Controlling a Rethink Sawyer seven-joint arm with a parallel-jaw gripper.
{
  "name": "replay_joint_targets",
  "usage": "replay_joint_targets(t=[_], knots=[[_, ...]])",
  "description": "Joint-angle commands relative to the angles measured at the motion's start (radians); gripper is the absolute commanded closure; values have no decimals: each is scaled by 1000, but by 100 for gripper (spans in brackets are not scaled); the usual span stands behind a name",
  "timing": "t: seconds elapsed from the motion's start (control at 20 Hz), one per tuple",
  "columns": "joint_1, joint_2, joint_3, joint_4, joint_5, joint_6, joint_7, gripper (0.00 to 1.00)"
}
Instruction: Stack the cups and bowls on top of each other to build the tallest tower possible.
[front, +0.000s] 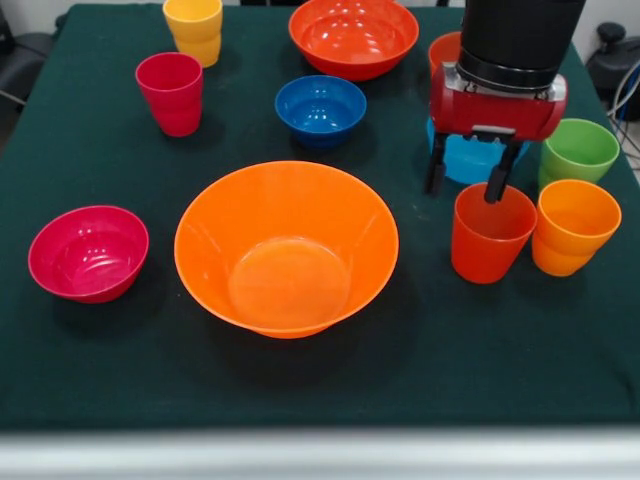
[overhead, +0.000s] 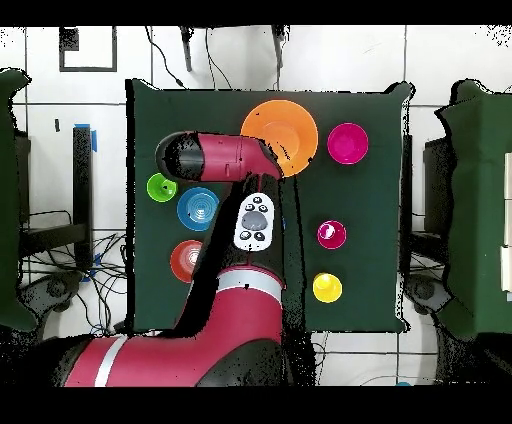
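Note:
The large orange bowl (front: 285, 250) (overhead: 285, 130) sits upright mid-table. My gripper (front: 465, 192) is open: one finger (front: 497, 185) dips at the mouth of the red-orange cup (front: 490, 240) while the other stands outside its left wall. Beside that cup are the orange cup (front: 573, 226) and the green cup (front: 578, 152) (overhead: 161, 187). The light blue bowl (front: 470, 160) (overhead: 197, 208) lies right behind the fingers. In the overhead view the arm hides the gripper and the red-orange cup. No tower stands; every piece sits alone.
A magenta bowl (front: 88, 252) (overhead: 347, 143), dark blue bowl (front: 320, 108), big red-orange bowl (front: 353, 37), crimson cup (front: 170, 93) (overhead: 332, 234), yellow cup (front: 193, 30) (overhead: 327, 288) and small orange-red bowl (front: 445, 50) (overhead: 185, 260) dot the green cloth.

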Motion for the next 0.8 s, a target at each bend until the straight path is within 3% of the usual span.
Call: replay_joint_targets(t=[0.05,0.8], knots=[[-18,96,96,-12,-8,-17,97,0],[-7,133,87,-8,-3,-62,119,0]])
